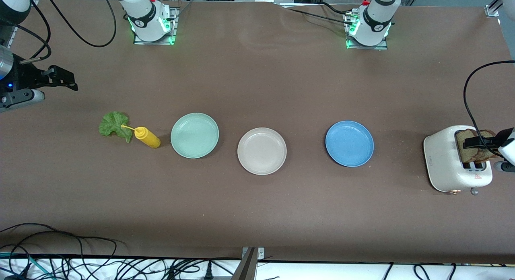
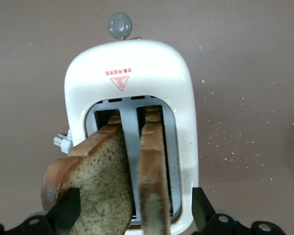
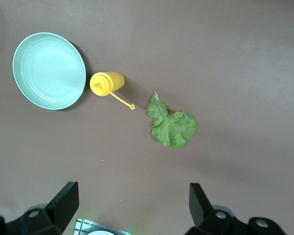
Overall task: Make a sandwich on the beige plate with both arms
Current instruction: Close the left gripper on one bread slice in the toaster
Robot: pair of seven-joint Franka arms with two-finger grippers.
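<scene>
We see the left end effector (image 1: 478,143) over the white toaster (image 1: 442,159), its fingers (image 2: 63,213) spread around two brown bread slices (image 2: 95,183) standing in the slots. The right end effector (image 1: 60,79) hangs spread above the brown desk (image 1: 257,211). The round beige plate (image 1: 262,151) lies between a mint-green plate (image 1: 194,135) and a blue plate (image 1: 349,143). The ruffled green lettuce leaf (image 1: 114,125) lies beside the yellow squeeze bottle (image 1: 147,137).
</scene>
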